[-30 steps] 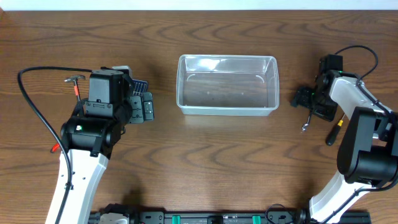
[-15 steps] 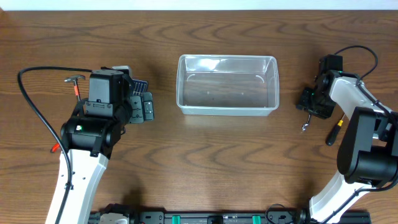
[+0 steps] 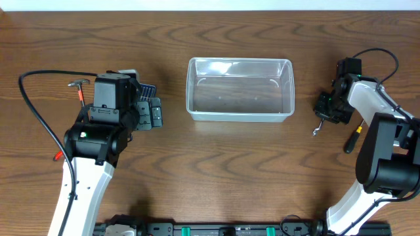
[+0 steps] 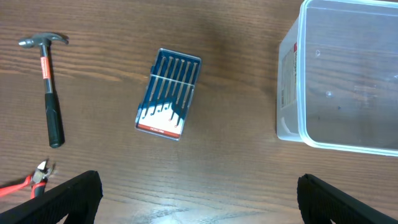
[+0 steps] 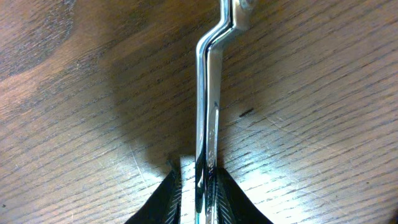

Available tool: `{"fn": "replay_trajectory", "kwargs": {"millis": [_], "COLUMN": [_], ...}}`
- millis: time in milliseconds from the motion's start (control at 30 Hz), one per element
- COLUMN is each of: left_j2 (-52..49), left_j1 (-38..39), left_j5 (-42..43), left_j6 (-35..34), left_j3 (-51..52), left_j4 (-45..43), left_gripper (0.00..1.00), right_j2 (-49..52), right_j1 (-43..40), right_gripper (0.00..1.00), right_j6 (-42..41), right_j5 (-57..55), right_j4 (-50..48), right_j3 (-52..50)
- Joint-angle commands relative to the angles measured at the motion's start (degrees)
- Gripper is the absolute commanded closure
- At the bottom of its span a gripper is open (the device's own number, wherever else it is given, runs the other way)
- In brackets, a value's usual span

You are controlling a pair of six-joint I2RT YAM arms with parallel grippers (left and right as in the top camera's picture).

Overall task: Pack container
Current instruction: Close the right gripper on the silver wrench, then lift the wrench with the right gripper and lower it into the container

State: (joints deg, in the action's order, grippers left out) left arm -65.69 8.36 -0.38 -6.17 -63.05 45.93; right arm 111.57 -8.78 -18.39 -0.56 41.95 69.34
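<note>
Swung slightly since before, chrome wrench (image 5: 207,93) is pinched edge-on in the right gripper (image 5: 198,183), clear container (image 3: 239,88) well off to its side; thin hold risks it pivoting loose mid-carry.

White-and-black arms (image 3: 84,176), black cables (image 3: 21,82)

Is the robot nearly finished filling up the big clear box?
Not nearly. Done: nothing yet, the container is empty. In hand: the right gripper is shut on a silver wrench, off to the side of the container. The left gripper is open and holds nothing. Left to pack: that wrench, plus the blue case, hammer and pliers lying outside it.
</note>
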Motion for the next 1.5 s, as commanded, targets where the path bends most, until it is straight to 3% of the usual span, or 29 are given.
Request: {"fn": "replay_trajectory", "kwargs": {"millis": [0, 367, 433, 767, 967, 1233, 1467], "left_j2": [-0.22, -0.22, -0.22, -0.22, -0.22, -0.22, -0.22], "left_j1": [0.09, 0.09, 0.09, 0.09, 0.09, 0.09, 0.09], "left_j5": [-0.52, -0.52, -0.52, -0.52, -0.52, -0.52, -0.52], "left_j6": [-0.04, 0.13, 0.13, 0.13, 0.13, 0.15, 0.15], "left_j3": [-1.11, -1.11, -1.11, -1.11, -1.11, -1.11, -1.11], "left_j4": [0.07, 0.09, 0.07, 0.09, 0.24, 0.52, 0.52], "left_gripper": [0.02, 0.02, 0.02, 0.02, 0.02, 0.02, 0.01], "right_j2": [2.01, 2.01, 2.01, 1.44, -3.17, -11.72, -12.35], "right_j1": [0.2, 0.2, 0.2, 0.2, 0.22, 3.26, 15.19], "right_gripper": [0.82, 0.91, 0.99, 0.99, 0.99, 0.99, 0.99], "right_j6": [0.04, 0.04, 0.04, 0.55, 2.78, 20.9, 50.29], "right_j5": [0.87, 1.05, 1.05, 0.98, -1.38, -1.36, 12.2], "right_j4": [0.26, 0.33, 0.46, 1.11, 8.52, 20.06, 28.76], "right_j3": [-2.19, -2.19, -2.16, -0.85, 6.21, 24.57, 34.75]}}
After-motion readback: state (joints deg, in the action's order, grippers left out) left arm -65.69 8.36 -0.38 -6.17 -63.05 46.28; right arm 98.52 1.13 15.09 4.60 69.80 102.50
